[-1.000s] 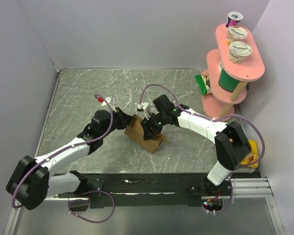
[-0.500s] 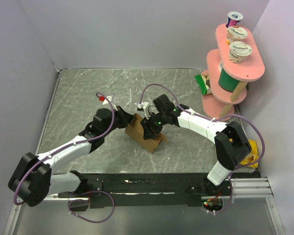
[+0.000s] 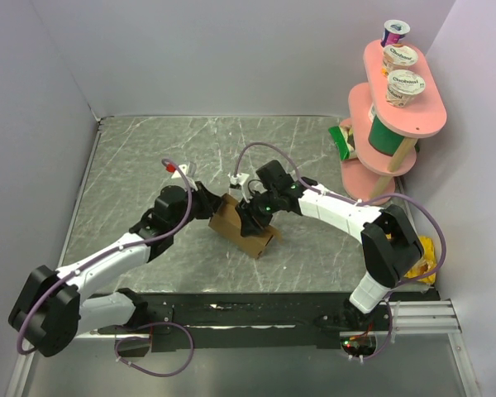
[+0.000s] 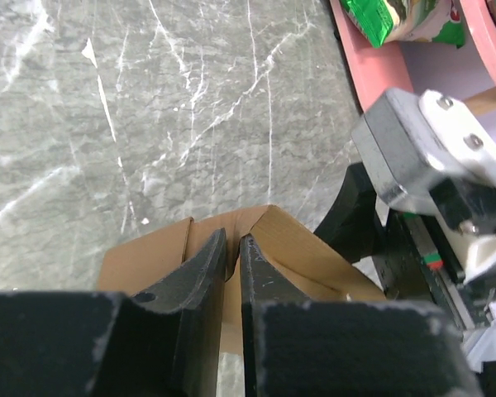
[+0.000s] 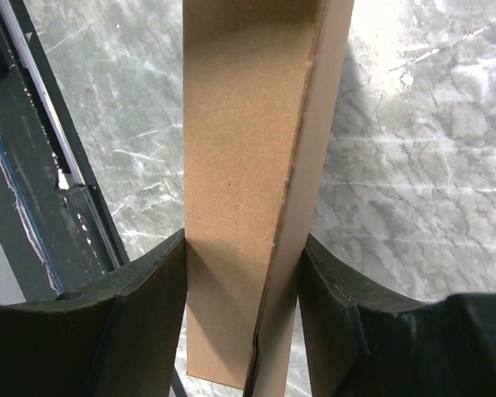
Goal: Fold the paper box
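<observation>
Left hand [image 4: 232,241] pinching paper box [image 4: 304,248] flap, right hand [image 5: 244,248] clamping its wall, box unmoved

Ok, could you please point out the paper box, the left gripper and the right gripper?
paper box [image 3: 231,230]: top view, its bare brown face.
left gripper [image 4: 233,240]: left wrist view, midway between its fingertips, at the box wall.
right gripper [image 5: 244,241]: right wrist view, midway between its fingertips, over the cardboard panel.
</observation>
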`<state>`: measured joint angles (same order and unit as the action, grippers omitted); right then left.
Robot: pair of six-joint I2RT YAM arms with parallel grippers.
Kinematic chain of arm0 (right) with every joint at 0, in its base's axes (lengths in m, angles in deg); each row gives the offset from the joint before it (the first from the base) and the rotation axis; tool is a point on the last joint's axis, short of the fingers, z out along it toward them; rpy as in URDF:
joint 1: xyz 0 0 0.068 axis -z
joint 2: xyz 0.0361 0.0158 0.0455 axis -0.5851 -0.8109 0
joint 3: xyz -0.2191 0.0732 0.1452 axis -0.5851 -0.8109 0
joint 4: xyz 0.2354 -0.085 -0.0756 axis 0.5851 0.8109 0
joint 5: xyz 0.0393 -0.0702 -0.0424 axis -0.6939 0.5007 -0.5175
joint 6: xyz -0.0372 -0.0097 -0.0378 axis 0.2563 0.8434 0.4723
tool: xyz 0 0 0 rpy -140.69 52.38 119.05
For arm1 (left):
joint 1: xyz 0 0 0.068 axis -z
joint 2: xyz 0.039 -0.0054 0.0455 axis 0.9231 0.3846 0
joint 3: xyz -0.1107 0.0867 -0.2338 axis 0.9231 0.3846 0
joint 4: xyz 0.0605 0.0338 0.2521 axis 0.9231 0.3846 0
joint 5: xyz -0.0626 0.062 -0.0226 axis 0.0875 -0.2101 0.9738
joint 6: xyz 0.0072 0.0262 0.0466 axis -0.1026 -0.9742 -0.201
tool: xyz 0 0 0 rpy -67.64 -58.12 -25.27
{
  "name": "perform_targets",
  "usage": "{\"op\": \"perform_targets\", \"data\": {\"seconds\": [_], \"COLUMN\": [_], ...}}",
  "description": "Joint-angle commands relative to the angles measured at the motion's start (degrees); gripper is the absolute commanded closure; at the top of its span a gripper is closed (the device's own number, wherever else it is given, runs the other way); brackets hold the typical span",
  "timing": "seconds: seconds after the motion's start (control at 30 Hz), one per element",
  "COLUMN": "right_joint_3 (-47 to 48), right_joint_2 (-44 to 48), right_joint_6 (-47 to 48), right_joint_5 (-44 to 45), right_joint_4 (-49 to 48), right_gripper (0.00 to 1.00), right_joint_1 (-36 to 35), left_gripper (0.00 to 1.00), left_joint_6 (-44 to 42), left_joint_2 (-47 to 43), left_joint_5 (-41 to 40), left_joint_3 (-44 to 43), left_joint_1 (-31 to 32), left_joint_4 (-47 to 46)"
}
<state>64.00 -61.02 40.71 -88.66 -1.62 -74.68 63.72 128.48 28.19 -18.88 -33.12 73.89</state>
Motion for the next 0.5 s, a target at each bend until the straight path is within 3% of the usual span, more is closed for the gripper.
{"op": "perform_targets", "data": {"seconds": [0.0, 0.17, 0.47], "right_joint_3": [-2.1, -4.6, -10.8], "right_joint_2": [-1.1, 0.5, 5.7], "right_joint_6": [3.1, 4.5, 6.9], "right_joint_5": [5.6, 8.0, 12.6], "right_joint_4": [-5.1, -7.5, -12.9], "right_gripper": [0.52, 0.53, 0.53], "right_joint_1": [-0.5, -0.6, -3.0], "left_gripper": [0.85, 0.85, 0.84], "left_joint_6": [-3.6, -3.9, -6.0], "left_joint_2": [-4.4, -5.6, -10.4], "left_joint_5": [2.9, 7.1, 2.7], "left_joint_3": [1.9, 3.2, 6.3], "left_joint_1": [0.5, 0.5, 0.5], "left_joint_4": [-2.1, -1.8, 1.3]}}
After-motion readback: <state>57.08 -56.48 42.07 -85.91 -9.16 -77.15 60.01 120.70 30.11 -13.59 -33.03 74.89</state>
